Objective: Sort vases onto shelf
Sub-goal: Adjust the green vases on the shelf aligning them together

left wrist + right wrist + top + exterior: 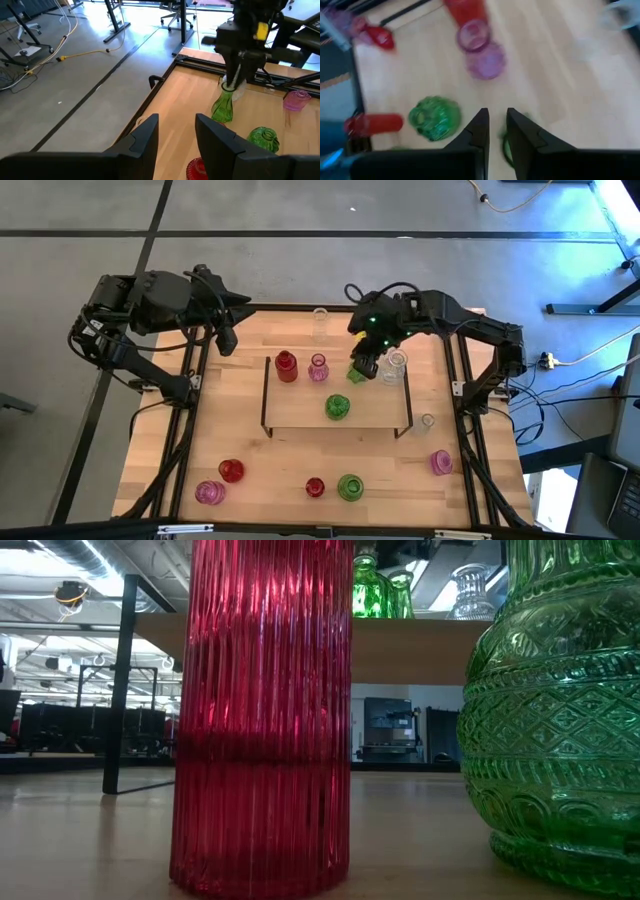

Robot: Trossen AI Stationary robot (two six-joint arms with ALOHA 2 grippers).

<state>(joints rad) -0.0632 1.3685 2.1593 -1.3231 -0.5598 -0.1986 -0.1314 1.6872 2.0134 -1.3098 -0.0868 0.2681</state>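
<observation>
Reaching over the shelf [300, 416] at frame centre, the right gripper [366, 366] is just above a green vase [357, 374]; the left gripper [176, 136], upper left, stands half-open.

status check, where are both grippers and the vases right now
Right gripper just above green glass bottle vase, over the light-wood shelf. Left gripper idle at table's back left, holding nothing. Clear glass vase crowds the drop spot.
</observation>
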